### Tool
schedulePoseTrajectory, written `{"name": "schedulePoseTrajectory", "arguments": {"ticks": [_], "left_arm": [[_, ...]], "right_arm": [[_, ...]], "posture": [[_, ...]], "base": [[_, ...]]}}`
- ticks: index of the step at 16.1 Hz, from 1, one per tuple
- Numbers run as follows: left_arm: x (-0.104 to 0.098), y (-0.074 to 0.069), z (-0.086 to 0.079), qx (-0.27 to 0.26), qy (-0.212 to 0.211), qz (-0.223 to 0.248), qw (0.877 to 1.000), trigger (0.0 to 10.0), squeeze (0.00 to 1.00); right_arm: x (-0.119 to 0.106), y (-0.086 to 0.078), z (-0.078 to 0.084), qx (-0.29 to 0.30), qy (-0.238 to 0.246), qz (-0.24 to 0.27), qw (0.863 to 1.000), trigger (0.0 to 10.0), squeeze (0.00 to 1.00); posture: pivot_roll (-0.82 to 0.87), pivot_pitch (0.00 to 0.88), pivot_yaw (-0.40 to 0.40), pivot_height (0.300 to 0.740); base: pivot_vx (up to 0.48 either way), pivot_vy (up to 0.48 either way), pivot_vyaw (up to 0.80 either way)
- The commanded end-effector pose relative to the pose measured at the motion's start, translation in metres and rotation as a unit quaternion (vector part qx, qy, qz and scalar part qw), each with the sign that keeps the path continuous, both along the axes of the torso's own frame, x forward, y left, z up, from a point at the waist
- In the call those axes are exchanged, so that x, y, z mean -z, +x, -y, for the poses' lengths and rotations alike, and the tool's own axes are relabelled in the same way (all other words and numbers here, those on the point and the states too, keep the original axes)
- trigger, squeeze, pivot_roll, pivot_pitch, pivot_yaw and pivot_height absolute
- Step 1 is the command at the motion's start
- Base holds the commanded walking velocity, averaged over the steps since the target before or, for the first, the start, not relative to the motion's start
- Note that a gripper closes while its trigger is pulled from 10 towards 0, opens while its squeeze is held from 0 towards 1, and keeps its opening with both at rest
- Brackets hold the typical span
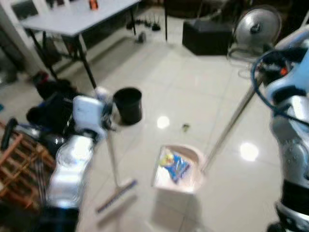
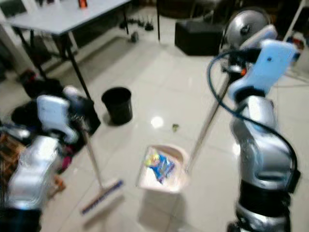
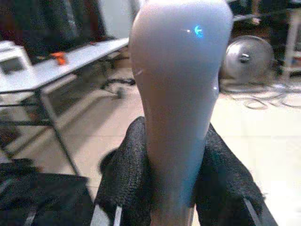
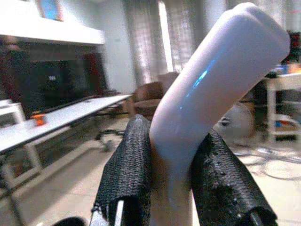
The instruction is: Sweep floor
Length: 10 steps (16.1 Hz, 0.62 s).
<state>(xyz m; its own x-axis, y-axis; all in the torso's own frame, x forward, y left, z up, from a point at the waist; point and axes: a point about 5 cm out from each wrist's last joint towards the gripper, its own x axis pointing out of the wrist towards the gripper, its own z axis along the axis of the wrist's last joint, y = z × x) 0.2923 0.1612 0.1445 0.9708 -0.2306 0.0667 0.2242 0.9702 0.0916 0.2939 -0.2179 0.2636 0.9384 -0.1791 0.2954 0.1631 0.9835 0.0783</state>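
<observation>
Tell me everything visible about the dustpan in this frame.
The pale pink plastic dustpan is held up off the glossy white tiled floor, its open mouth facing left, toward the broom. A long thin pale handle rises at a slant up to the right gripper, whose jaws are shut on the handle's rounded grip. Inside the pan lies a crumpled blue and yellow wrapper. A small greenish scrap sits on the floor just beyond it, apart. The grey-headed broom stands beside it, not touching.

One broom [image 1: 116, 191], one dustpan [image 1: 190, 181], one black bin [image 1: 129, 104], one counter [image 1: 72, 21], one fan [image 1: 257, 25], two grippers.
</observation>
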Motion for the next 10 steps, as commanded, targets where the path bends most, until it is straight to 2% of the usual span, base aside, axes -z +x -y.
{"name": "schedulePoseTrajectory", "arguments": {"ticks": [1,6,10], "left_arm": [[-0.0113,0.0001,-0.0107,-0.020,0.006,0.025,0.999,10.0,0.00],[-0.0103,-0.0054,-0.0131,-0.036,0.001,0.027,0.999,10.0,0.00],[-0.0098,-0.0046,-0.0121,-0.035,0.005,0.027,0.999,10.0,0.00]], "right_arm": [[-0.0144,-0.0006,-0.0107,-0.020,-0.004,0.035,0.999,10.0,0.00],[-0.0186,0.0039,-0.0134,-0.026,0.009,0.044,0.999,10.0,0.00],[-0.0217,0.0071,-0.0143,-0.026,0.013,0.044,0.999,10.0,0.00]], "posture": [[0.00,0.000,0.035,0.740],[0.00,0.000,0.018,0.740],[0.00,0.000,0.021,0.740]], "base": [[0.319,0.000,0.00],[0.324,0.000,0.00],[0.352,0.000,0.00]]}}
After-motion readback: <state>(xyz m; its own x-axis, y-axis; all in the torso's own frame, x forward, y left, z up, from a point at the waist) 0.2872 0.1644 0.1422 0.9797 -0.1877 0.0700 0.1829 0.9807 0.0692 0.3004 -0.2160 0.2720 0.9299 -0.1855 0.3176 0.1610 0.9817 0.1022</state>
